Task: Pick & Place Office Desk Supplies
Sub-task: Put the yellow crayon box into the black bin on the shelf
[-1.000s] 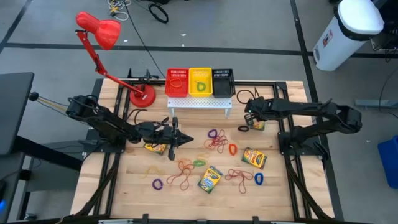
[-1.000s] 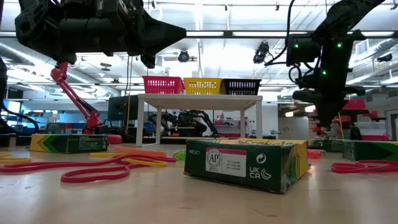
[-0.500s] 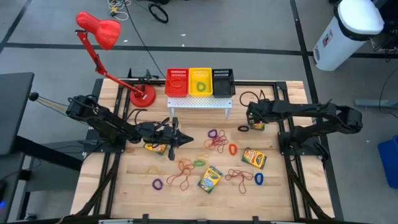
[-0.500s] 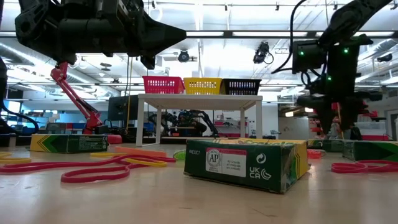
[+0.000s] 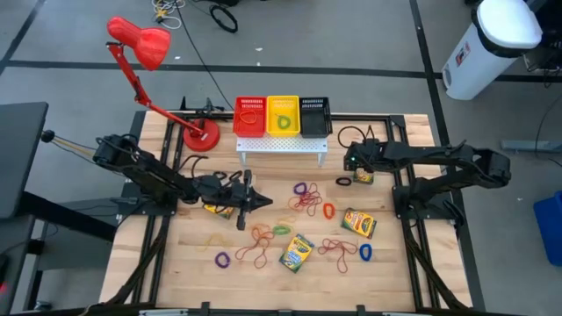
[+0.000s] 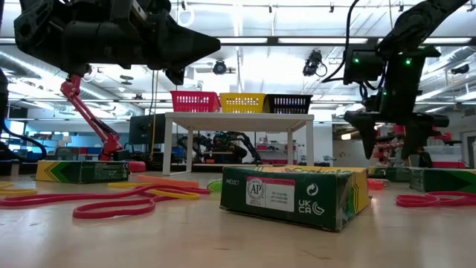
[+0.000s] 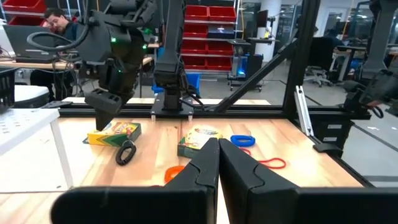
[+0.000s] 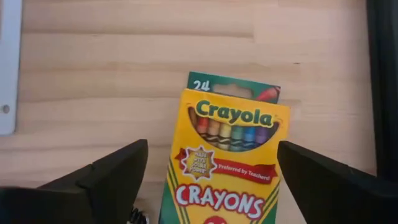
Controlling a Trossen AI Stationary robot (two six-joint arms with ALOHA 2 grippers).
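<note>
Desk supplies spread across the table [image 5: 176, 263] in front of a rack [image 5: 281, 145]
Three baskets [image 5: 282, 116] sit on the rack at twelve o'clock, lamp [image 5: 200, 136] at ten; rubber bands [image 5: 306, 198] lie at centre, crayon boxes at six [image 5: 297, 252], four [image 5: 358, 223], two [image 5: 363, 176] and nine [image 5: 218, 208]

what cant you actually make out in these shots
- Crayola crayon box, right wrist view: its lower end is cut off by the picture's edge, between the open right pincer.
- Crayon box under the left arm, high view: mostly covered by the shut left pincer.
- Contents of the red basket, low view: hidden by its wall.
- Rubber bands, high view: too small to count.
</note>
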